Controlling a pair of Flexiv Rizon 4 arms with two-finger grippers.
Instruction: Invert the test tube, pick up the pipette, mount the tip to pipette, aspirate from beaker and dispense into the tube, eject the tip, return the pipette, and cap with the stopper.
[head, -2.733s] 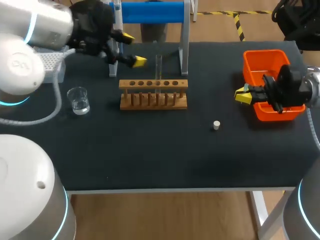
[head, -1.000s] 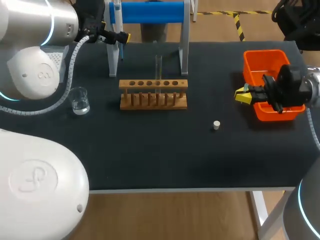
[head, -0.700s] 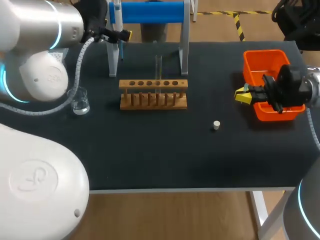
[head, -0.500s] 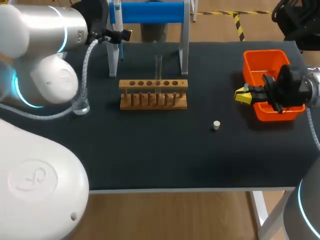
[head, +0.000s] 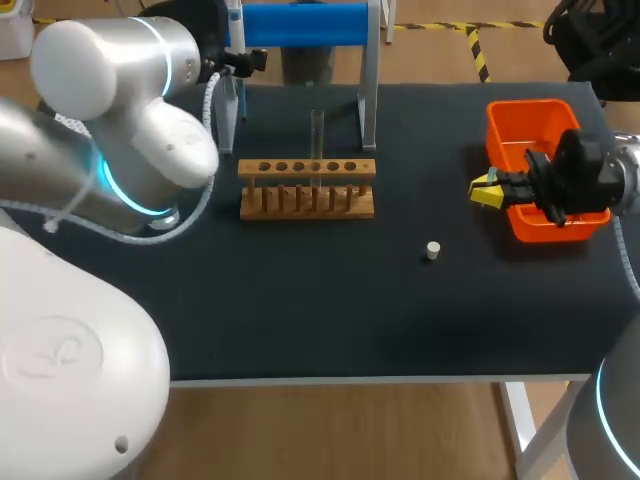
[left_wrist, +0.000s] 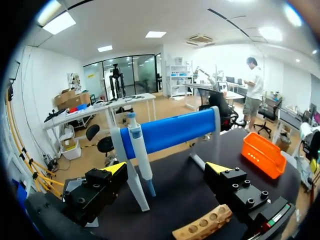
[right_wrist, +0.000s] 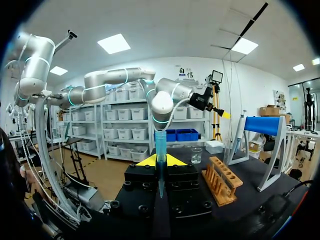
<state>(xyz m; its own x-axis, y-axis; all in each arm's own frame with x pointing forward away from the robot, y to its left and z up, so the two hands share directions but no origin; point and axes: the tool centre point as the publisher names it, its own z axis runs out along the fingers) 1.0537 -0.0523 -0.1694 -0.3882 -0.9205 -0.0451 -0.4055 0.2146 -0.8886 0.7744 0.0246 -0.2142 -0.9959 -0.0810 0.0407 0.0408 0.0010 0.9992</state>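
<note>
Left gripper (left_wrist: 166, 168): fingers spread wide, nothing held; it hung at the stand with the pipette just ahead, untouched.
Pipette (left_wrist: 139, 156): hung upright on the blue-barred stand (left_wrist: 172, 131) at the table's far edge.
Right gripper (head: 487, 190): pinched on a blue pipette tip (right_wrist: 160, 142) (yellow tips pressed to it from both sides), just beside the orange bin (head: 530, 108).
Test tube (head: 317, 133): upright in the wooden rack (head: 307, 190).
Stopper (head: 432, 250): loose on the dark mat, between rack and bin.
Beaker (right_wrist: 196, 155): seen past the rack from the right wrist; hidden by the left arm from above.
</note>
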